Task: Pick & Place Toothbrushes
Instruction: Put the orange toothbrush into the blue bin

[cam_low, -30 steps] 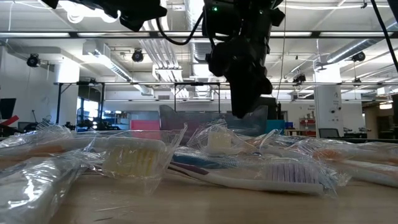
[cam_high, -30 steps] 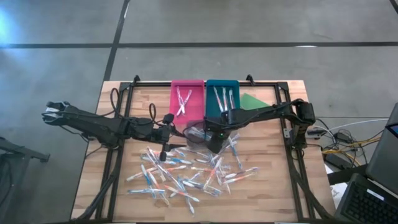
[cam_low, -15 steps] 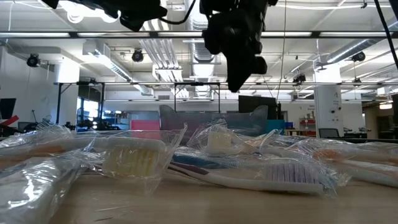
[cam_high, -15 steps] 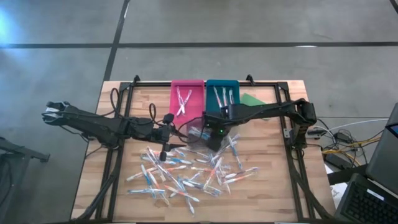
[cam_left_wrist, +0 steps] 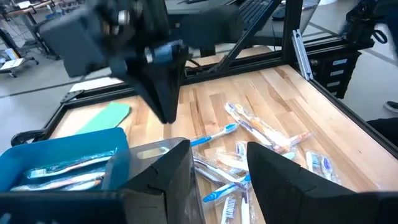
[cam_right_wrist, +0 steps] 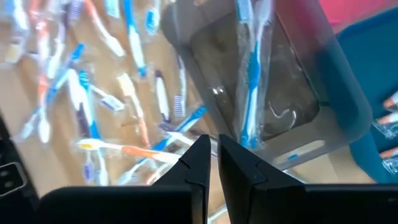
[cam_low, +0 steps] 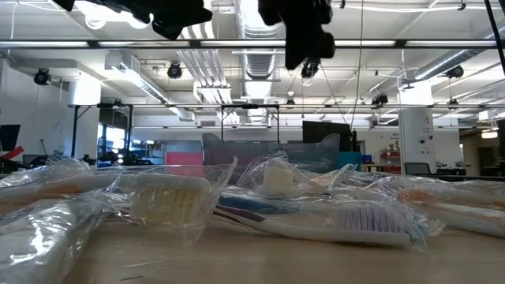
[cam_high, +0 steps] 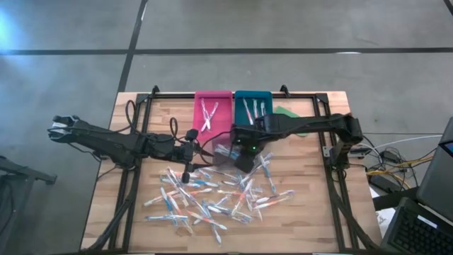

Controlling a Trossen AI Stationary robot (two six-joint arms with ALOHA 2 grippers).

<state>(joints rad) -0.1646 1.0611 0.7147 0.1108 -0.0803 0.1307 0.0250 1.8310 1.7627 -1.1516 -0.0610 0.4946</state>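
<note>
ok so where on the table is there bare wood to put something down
Bare wood lies at the table's left side, beyond the left arm's frame rail, and at the right near corner. The near middle is crowded with the toothbrushes; the far middle holds the pink tray, the blue tray and the green piece.

Toothbrushes (cam_high: 212,198) crowd the middle of my desk (cam_high: 311,212); the trays (cam_high: 233,110) block the far edge. Bare wood stays open on both sides.

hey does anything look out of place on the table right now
Mostly no. The wrapped toothbrushes lie scattered on the table, waiting to be sorted. One oddity: a blue toothbrush sits in the clear bin, not the pink tray or blue tray.
</note>
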